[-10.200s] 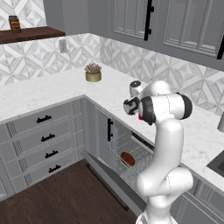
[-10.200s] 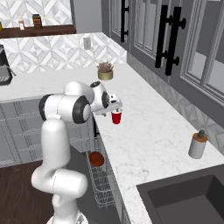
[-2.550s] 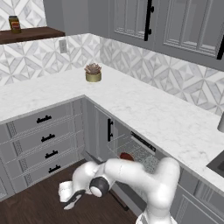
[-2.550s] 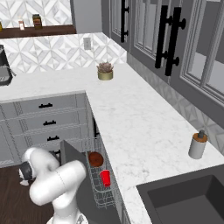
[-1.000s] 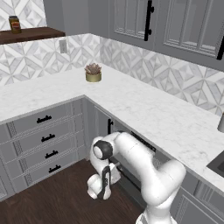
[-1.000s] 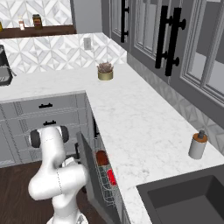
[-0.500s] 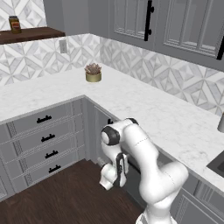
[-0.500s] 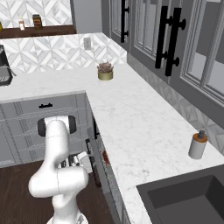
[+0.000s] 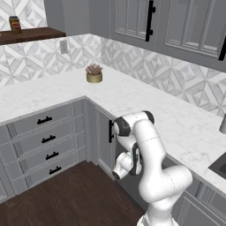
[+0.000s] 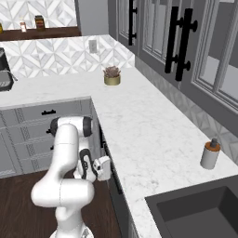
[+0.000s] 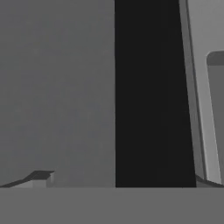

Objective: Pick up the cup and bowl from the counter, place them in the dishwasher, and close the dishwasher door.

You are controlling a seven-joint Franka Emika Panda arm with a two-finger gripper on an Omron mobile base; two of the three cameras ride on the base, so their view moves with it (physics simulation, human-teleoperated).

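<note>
The end effector [image 10: 108,168] is low against the dishwasher door [image 9: 132,187], which stands upright, shut or almost shut, under the front edge of the desk [image 10: 139,135]. Its jaws are spread wide, holding nothing. A potted plant [image 9: 94,73] sits near the desk's back corner.

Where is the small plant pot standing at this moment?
The plant pot stands on the white counter near its inner corner, close to the patterned backsplash; in the right base view it is up at centre, far from the soap dispenser.
</note>
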